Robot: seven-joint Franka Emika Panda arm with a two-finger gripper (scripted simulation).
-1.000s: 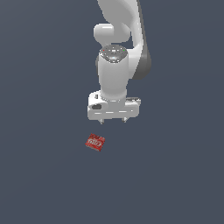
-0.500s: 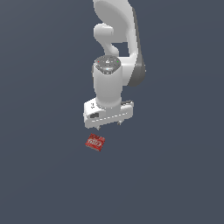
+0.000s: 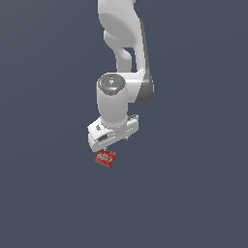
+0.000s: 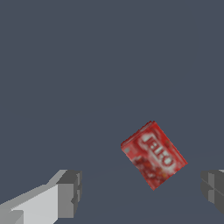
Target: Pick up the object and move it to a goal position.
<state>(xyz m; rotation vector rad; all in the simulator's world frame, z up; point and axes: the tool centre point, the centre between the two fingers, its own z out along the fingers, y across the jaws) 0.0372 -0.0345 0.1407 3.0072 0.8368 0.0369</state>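
Observation:
The object (image 3: 105, 158) is a small flat red box with white lettering, lying on the dark grey floor. My white gripper (image 3: 115, 142) hangs just above it and slightly toward the exterior view's right, its body hiding most of the fingers. In the wrist view the object (image 4: 153, 155) lies tilted between the two grey fingertips (image 4: 70, 194), nearer one of them, with wide gaps on both sides. The gripper (image 4: 142, 192) is open and holds nothing.
A plain dark grey floor (image 3: 193, 193) fills both views. The white arm (image 3: 123, 43) rises above the gripper toward the upper edge of the exterior view.
The gripper has moved toward the exterior view's left and lowered, turning at the wrist, so it now sits just above the box. The box has not moved.

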